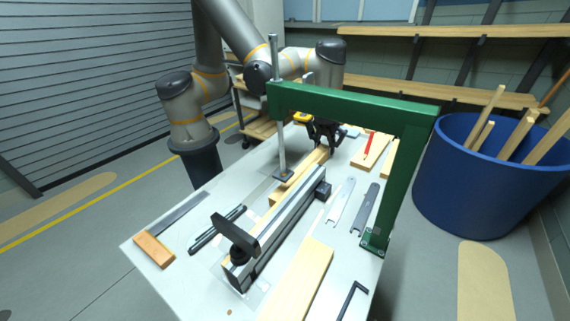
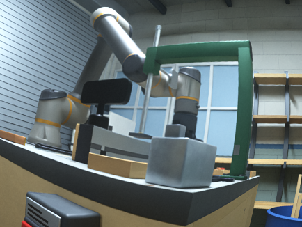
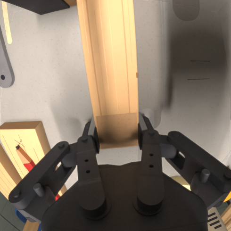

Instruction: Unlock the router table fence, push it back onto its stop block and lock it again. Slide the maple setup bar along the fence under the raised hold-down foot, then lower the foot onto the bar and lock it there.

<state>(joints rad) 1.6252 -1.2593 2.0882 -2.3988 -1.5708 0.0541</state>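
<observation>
The maple setup bar (image 1: 299, 173) lies flat on the table along the face of the aluminium fence (image 1: 279, 223). Part of it sits beneath the hold-down foot (image 1: 283, 174). The foot hangs on a steel rod from the green frame (image 1: 358, 107). My gripper (image 3: 117, 132) is at the bar's far end, its two fingers clamped on the bar's sides (image 3: 110, 70). The fence's black lock handle (image 1: 234, 235) stands at the near end. The fence's far end is by a small black block (image 1: 323, 191).
A blue bin (image 1: 490, 175) of wood offcuts stands right of the table. Two flat wrenches (image 1: 352, 201) lie between fence and green post. A board with a red pencil (image 1: 370, 149), a plank (image 1: 299, 279), a square (image 1: 171, 227) and a grey block (image 2: 179, 162) also sit on the table.
</observation>
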